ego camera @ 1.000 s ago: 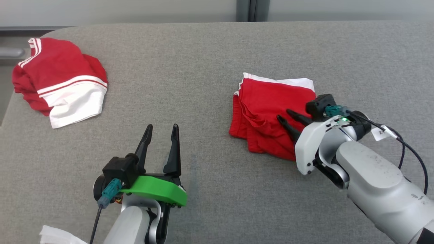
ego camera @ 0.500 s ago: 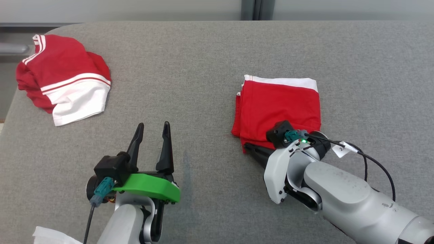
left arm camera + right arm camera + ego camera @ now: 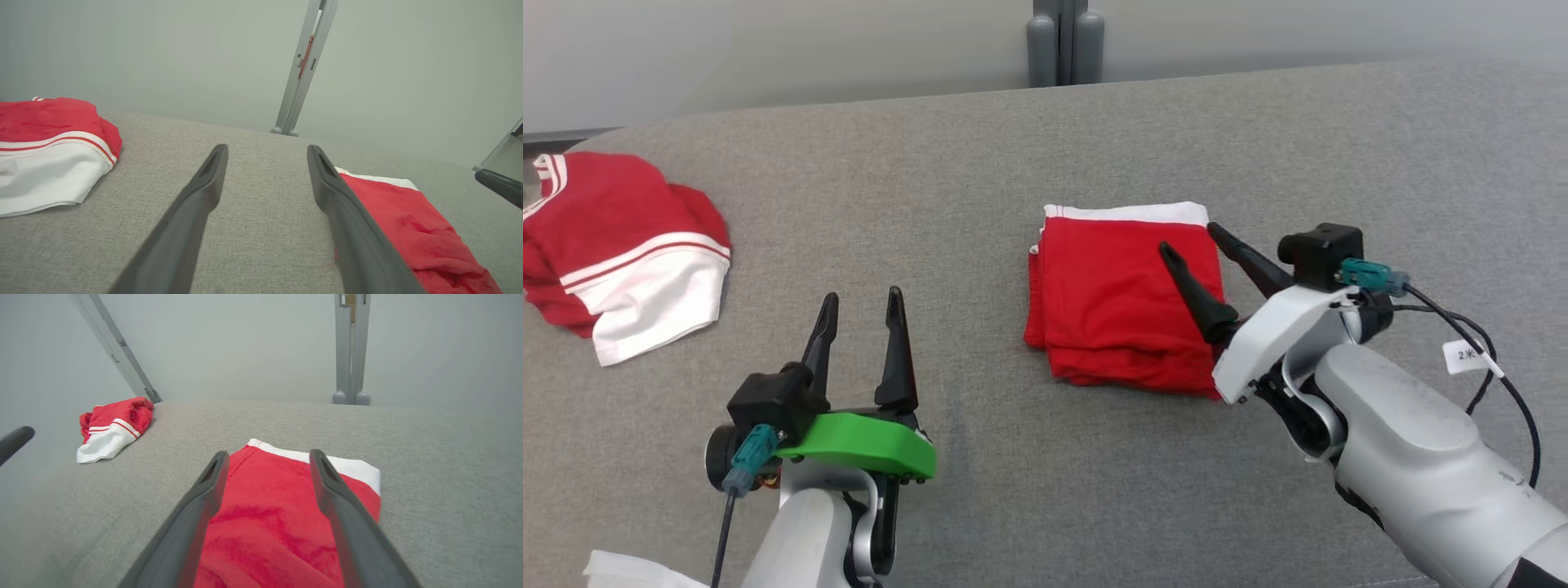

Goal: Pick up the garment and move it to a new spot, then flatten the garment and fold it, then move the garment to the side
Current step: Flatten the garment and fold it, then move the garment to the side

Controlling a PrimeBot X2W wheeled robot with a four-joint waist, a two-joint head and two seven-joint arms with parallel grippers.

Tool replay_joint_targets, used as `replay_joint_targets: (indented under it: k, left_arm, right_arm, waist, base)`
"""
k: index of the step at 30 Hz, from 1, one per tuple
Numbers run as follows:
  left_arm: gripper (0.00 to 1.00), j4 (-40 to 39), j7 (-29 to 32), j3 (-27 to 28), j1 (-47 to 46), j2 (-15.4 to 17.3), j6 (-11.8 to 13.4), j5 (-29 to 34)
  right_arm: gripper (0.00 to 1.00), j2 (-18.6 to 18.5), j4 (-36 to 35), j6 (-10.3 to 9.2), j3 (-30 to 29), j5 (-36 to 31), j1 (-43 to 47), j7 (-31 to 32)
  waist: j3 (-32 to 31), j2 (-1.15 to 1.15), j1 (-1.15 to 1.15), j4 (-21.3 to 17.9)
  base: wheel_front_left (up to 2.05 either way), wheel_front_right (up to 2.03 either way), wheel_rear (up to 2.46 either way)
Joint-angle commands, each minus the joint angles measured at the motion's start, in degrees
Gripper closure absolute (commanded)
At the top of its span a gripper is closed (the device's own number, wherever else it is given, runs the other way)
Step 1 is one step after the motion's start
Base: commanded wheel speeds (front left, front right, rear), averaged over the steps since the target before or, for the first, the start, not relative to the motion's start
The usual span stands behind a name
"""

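Over the right side of the folded garment: right end effector, 2 fingers spread wide, nothing held. In head view the fingers point up and left across the cloth; can't tell if the tips touch it. Right wrist view: red cloth between and under both fingers, white band at the far edge.

Folded garment lies flat on the grey fabric worktop, right of centre. It's red with 1 white band along the far edge, layered edges at the near and left sides.

Left end effector: also wide open, empty, over bare worktop near the front edge, well apart from both garments. Fingers point away from the robot. Green cover on its wrist. Between it and the folded garment: bare worktop.

Second garment: red with a white panel and stripes, crumpled, far left of the worktop, well apart from the folded one.

1 white tag hangs by the right wrist, clear of the cloth. White scrap at the lower left corner, can't tell what it is. Grey post behind the far edge.

Count in head view: 2 garments, 2 end effectors, 1 post, 1 tag.
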Motion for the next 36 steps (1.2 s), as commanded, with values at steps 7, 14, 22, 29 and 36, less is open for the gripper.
replay_joint_targets:
  k: [7, 14, 22, 29, 36]
  left_arm:
    - [0.00, 1.1, 0.0, 0.8, 3.4, 0.1, 1.3, 2.9]
    - [0.00, 1.2, 0.0, 2.1, 6.7, 0.1, 1.5, 5.7]
    - [0.00, -1.8, 0.0, 3.2, 10.9, 0.1, 2.8, 5.1]
    - [0.00, -2.6, 0.0, 2.4, 11.9, 0.1, 3.4, 5.1]
    - [0.00, -2.1, 0.0, 2.5, 11.4, 0.1, 3.5, 5.2]
  right_arm:
    - [0.00, 0.5, -1.7, -0.08, -18.6, -10.3, 10.0, -0.4]
    - [0.00, 6.8, -12.2, -0.08, -36.3, -27.2, 23.2, -0.4]
    - [0.00, 13.4, -21.1, -0.08, -41.2, -33.1, 31.7, -0.5]
    - [0.00, 14.0, -20.9, -0.08, -40.7, -34.5, 32.8, -0.5]
    - [0.00, 14.2, -19.6, -0.08, -40.3, -33.6, 32.7, -0.5]
  waist:
    - [-3.3, 0.00, 0.00, -3.2]
    - [-4.4, 0.00, 0.00, -3.2]
    - [-4.6, 0.00, 0.00, -3.7]
    - [-4.5, 0.00, 0.00, -2.9]
    - [-4.6, 0.00, 0.00, -2.4]
  base:
    - [0.00, 0.00, 0.00]
    - [0.00, 0.00, 0.00]
    - [0.00, 0.00, 0.00]
    - [0.00, 0.00, 0.00]
    - [0.00, 0.00, 0.00]
